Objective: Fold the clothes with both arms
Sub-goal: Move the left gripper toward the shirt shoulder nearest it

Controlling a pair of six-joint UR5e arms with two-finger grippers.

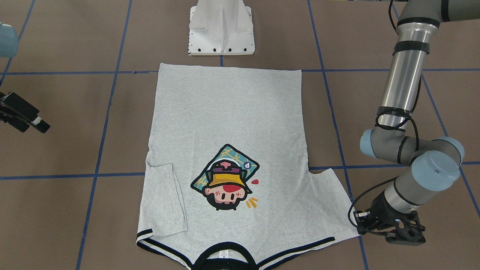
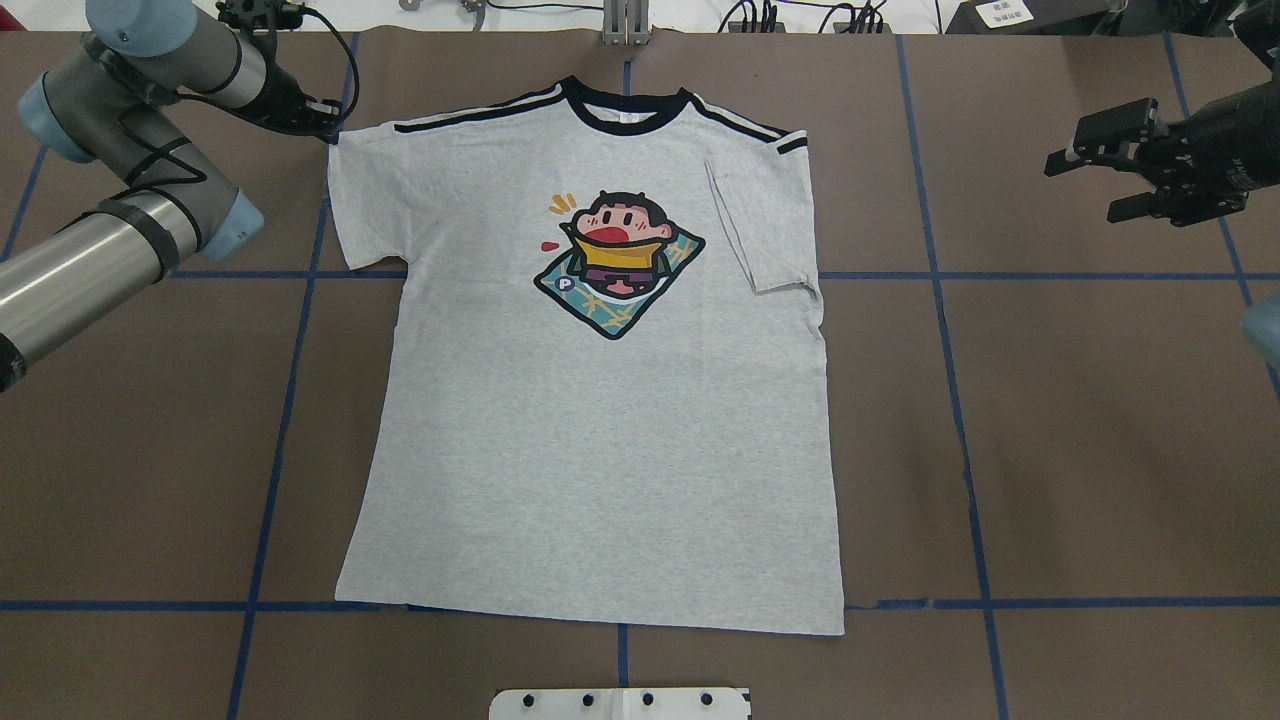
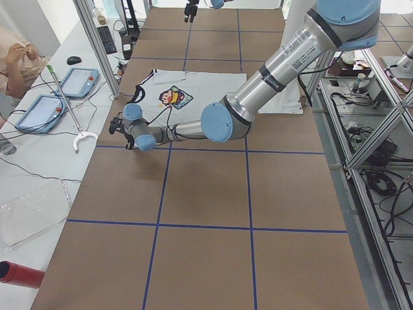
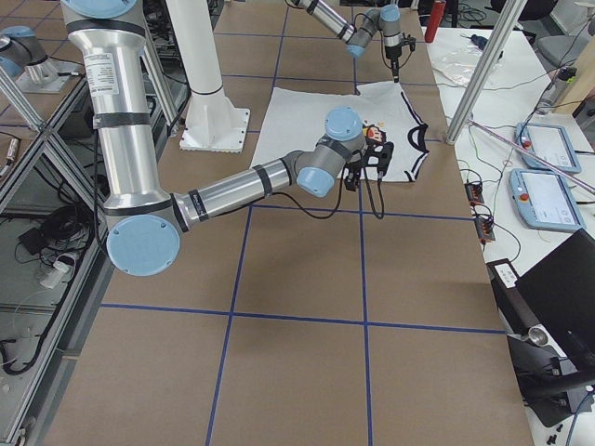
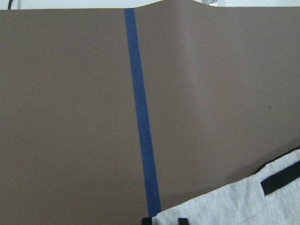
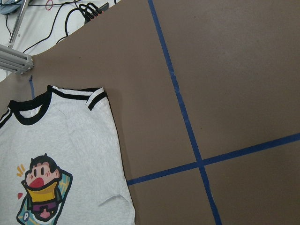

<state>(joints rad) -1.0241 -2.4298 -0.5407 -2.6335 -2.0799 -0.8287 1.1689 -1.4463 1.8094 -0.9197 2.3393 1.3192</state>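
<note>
You are losing the collar (image 1: pixel 225 245) of the T-shirt (image 1: pixel 228 112) past the front view's 6 o'clock edge; the right gripper fingertips are barely peeking in.

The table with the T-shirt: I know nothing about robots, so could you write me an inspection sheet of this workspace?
Surface: brown table, flat, marked with blue tape lines.
Job's things: grey T-shirt lies flat, print up; folded sleeve lies over the chest, spread sleeve lies out on the table.
Clutter: nothing seen on the table.
Grippers: left gripper at the spread sleeve's outer corner, open or shut unclear; right gripper open, fingers apart, off the shirt.
Cables: black cable loops along the left wrist.
Surroundings: white pedestal base; side bench with two tablets; a person beside it.
</note>
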